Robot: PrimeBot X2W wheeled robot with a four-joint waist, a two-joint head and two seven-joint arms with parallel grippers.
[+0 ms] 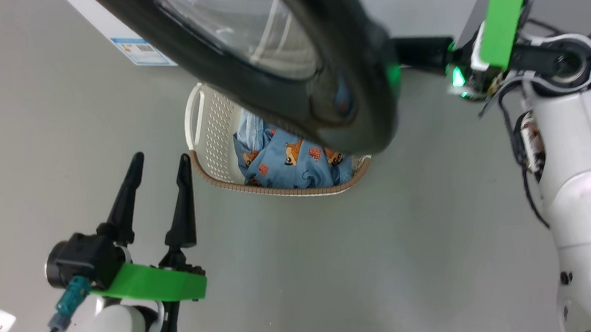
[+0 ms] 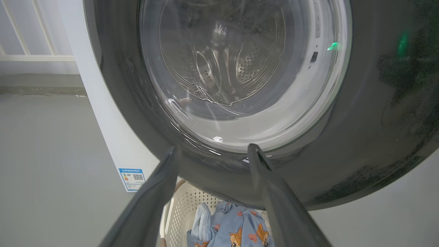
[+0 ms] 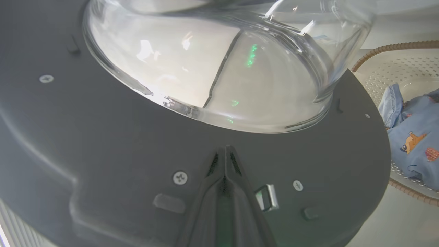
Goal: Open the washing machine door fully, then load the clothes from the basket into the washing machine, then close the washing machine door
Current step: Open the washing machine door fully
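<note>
While tip-to-tip, right tool (image 3: 225,149) at door (image 3: 103,144).

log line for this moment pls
door: part open | right gripper: shut, at its inner face | left gripper: open, empty | clothes: in basket

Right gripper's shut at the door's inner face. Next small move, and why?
Probably push the right gripper against the inner face of the washing machine door to swing it wider. In the head view the door overhangs the basket and hides part of the clothes, while the open left gripper hovers beside the basket.
</note>
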